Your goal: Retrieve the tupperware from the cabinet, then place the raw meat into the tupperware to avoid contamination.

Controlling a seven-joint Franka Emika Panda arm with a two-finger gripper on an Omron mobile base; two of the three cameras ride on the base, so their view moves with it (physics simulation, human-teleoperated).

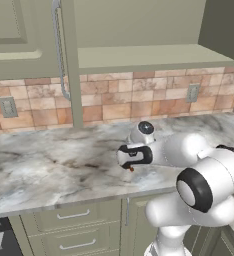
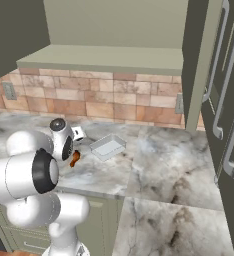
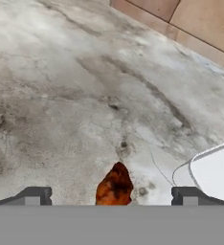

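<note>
The light is even and soft in all three views, without a clear source. The grey-veined marble table (image 1: 49, 160) is bright but shows no glare. The plain olive-green inside of the open wall cabinet (image 2: 114, 22) looks flat and a little dim, and its door at the upper left of the right base view is darker. The shadows are weak. The pictures are coarse: the edges of the brown and beige brick wall tiles (image 1: 114, 97) look soft. In the hand view the marble texture is smeared.
</note>
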